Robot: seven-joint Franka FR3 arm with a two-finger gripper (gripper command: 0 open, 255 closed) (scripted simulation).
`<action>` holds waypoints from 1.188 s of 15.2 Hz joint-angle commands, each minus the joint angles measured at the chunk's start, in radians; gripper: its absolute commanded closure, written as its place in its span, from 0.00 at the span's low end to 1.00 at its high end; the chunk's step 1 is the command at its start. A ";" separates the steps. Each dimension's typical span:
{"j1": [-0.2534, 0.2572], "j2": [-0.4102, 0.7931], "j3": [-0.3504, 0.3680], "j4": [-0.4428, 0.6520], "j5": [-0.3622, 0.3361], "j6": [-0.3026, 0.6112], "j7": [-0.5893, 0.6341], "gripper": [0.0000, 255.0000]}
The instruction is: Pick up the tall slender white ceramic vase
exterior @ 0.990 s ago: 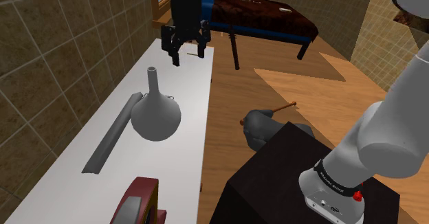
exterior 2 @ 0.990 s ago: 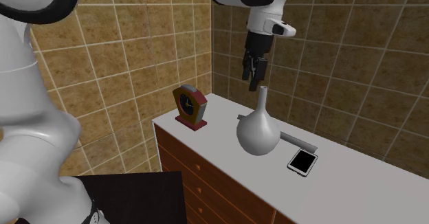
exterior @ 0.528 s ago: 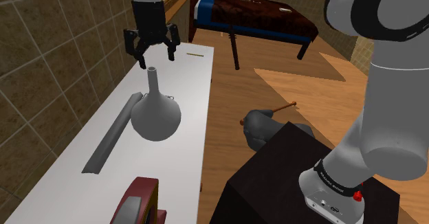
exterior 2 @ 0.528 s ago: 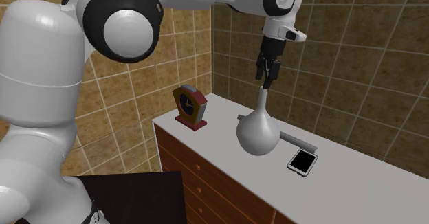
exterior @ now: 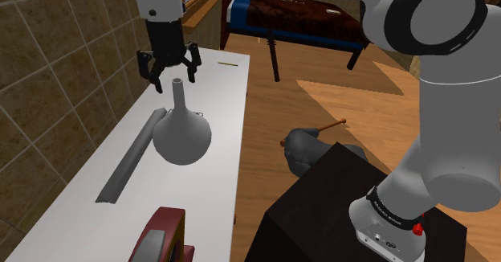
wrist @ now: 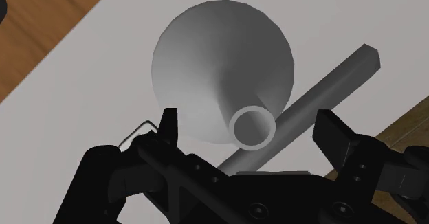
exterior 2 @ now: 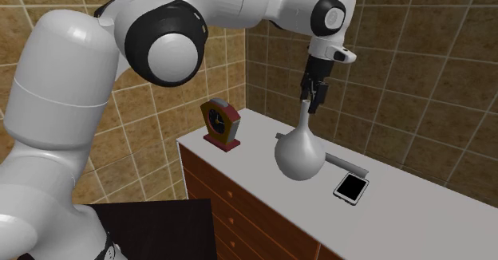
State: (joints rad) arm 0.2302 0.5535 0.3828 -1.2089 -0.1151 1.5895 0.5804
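My tool point(exterior: 170, 77) is spread wide and holding nothing, right above the vase point(exterior: 182, 136) neck. The vase stands upright on the worktop point(exterior: 88, 228), at 6 o'clock from the tool in the shoulder view. Reckon 1 straight drop brackets that neck.

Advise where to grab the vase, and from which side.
Take the vase by its slim neck, coming straight down from above. It stands upright with the mouth up, and its round belly looks too wide for the fingers. The open gripper hangs over the mouth, one finger either side, so lowering and closing should probably do.
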 commanded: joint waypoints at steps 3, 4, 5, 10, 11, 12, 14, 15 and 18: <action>-0.005 -0.005 0.000 -0.029 0.001 0.024 -0.002 0.00; -0.005 -0.006 0.000 -0.031 0.001 0.025 -0.002 1.00; -0.005 -0.006 0.000 -0.031 0.001 0.025 -0.002 1.00; -0.005 -0.006 0.000 -0.031 0.001 0.025 -0.002 1.00; -0.005 -0.006 0.000 -0.031 0.001 0.025 -0.002 1.00; -0.005 -0.006 0.000 -0.031 0.001 0.025 -0.002 1.00; -0.004 -0.005 0.000 -0.015 0.001 0.010 -0.002 1.00; -0.002 -0.004 0.000 0.000 0.001 -0.003 -0.002 1.00; 0.005 0.001 0.001 0.049 0.000 -0.047 -0.001 1.00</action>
State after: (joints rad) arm 0.2327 0.5554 0.3828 -1.1746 -0.1153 1.5565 0.5789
